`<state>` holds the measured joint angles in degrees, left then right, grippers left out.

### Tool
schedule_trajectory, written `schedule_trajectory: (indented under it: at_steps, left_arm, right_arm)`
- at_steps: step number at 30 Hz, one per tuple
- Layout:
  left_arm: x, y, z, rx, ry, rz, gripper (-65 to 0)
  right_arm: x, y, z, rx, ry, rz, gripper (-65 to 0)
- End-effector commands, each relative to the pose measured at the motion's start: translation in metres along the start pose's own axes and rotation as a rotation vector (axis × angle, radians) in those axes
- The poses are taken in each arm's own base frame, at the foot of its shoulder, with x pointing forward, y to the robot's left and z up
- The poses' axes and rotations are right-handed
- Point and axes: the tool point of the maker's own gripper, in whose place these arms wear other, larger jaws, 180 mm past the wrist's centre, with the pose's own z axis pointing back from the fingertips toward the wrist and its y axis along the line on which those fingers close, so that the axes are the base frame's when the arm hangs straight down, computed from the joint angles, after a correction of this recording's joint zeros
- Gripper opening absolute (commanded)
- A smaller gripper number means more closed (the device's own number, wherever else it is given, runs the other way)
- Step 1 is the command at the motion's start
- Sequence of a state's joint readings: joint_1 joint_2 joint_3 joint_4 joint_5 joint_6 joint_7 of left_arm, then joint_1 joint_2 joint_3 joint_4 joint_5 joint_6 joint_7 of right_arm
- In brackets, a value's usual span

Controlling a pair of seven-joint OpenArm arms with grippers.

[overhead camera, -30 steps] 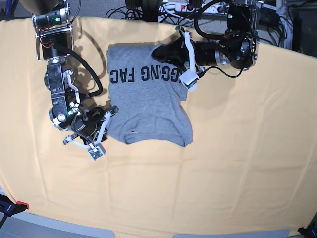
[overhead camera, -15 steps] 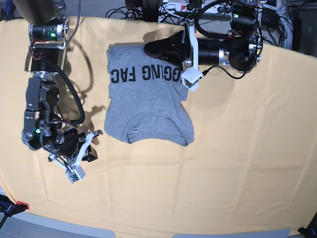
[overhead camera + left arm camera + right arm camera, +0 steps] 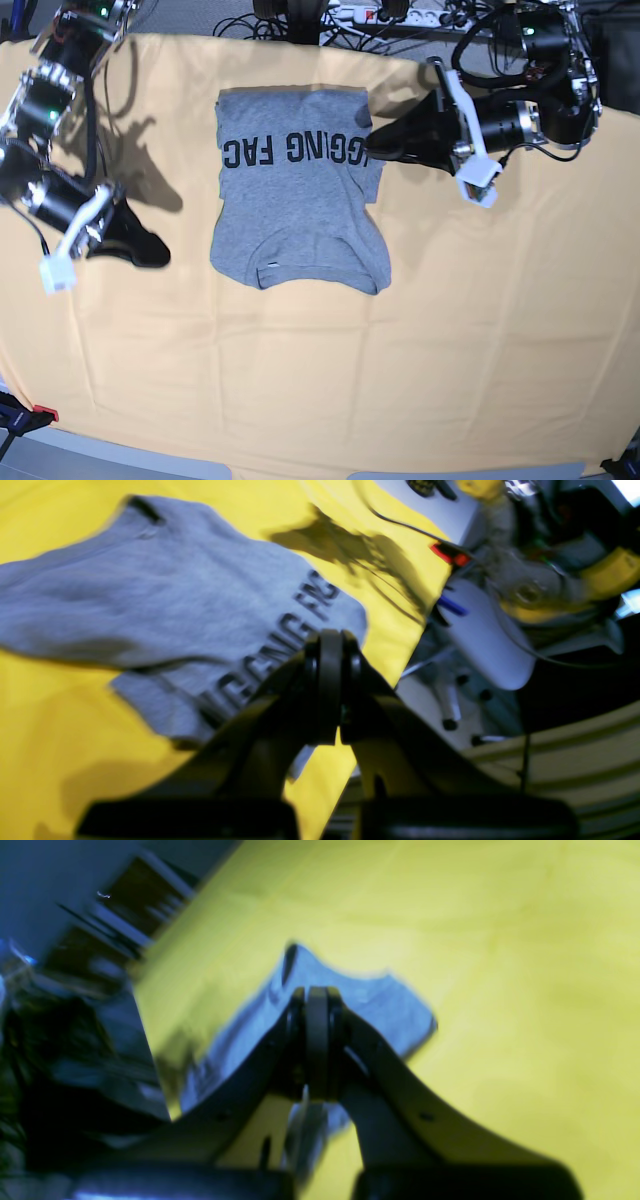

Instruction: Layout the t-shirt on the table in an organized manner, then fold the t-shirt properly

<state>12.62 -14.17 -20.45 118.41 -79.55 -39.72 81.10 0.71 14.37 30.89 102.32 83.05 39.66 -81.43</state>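
Fold step: shirt point(image 3: 298, 205) folded on table point(image 3: 480, 330), both grippers point(image 3: 372, 147) point(image 3: 157, 253) clamped shut and empty; next, retract both arms.

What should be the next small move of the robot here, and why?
Probably retract both arms and stop. The t-shirt already lies folded into a compact shape on the table, and the left gripper and right gripper are shut, empty and beside it.
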Motion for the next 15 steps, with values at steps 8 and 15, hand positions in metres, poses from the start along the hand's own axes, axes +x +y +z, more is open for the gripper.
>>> schedule_trajectory:
  at_steps: [8,15]
  left_arm:
    - [0.004,0.001,0.034,0.043,0.007,-0.019,-65.0]
    - [-0.012,-0.020,0.071,0.140,0.157,-0.092,-65.0]
  right_arm:
    - [-0.016,0.053,0.063,-0.144,0.062,0.194,-65.0]
    - [-0.065,0.069,0.115,-0.280,0.239,0.136,-65.0]
